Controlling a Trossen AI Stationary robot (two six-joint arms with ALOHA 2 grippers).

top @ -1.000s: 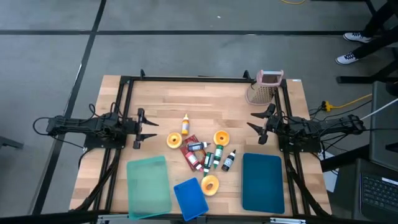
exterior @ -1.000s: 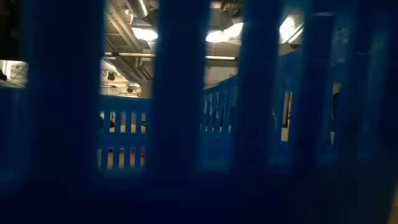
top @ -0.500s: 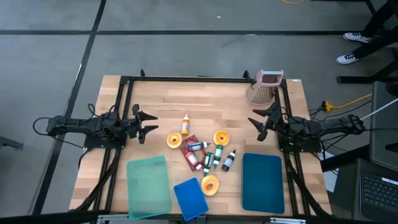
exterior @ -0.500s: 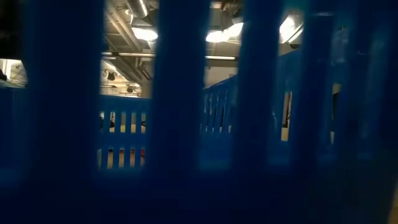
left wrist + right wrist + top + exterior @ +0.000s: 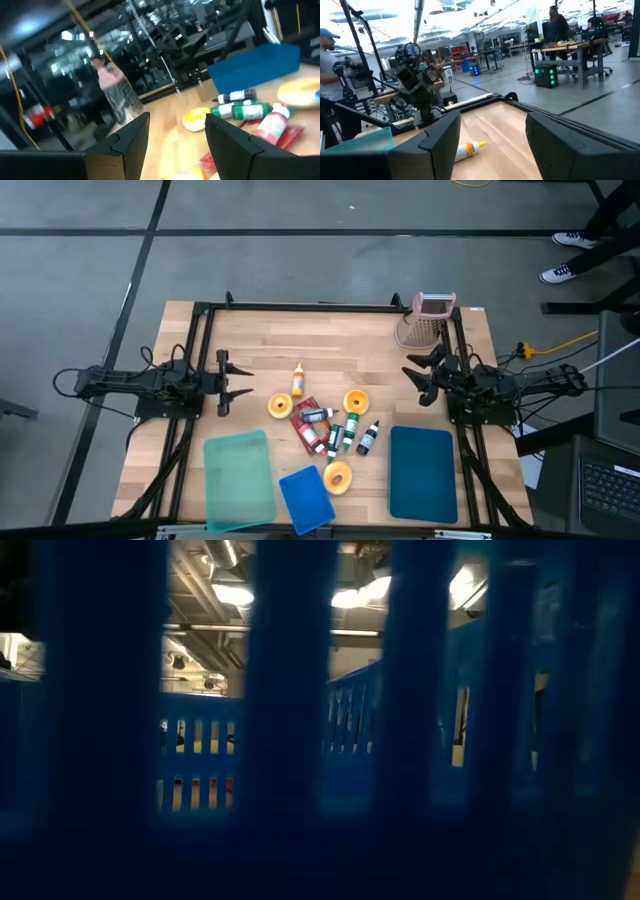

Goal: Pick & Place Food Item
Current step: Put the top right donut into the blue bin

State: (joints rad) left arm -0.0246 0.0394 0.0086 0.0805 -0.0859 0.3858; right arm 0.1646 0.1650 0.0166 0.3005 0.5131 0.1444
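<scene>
Both grippers empty, jaws part open: left gripper (image 5: pixel 222 375), right gripper (image 5: pixel 424 376). Pile of bottles and donuts mid-table between them. Pick outlying donut (image 5: pixel 355 401), probably easiest; descend vertically, avoid bottles.

Bare wood (image 5: pixel 340 330) behind bottle cluster (image 5: pixel 328 427); trays (image 5: pixel 240 478) crowd front edge.

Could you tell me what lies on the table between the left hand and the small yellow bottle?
Nothing: in the high view, only bare wood separates the open left hand from the yellow bottle.
</scene>
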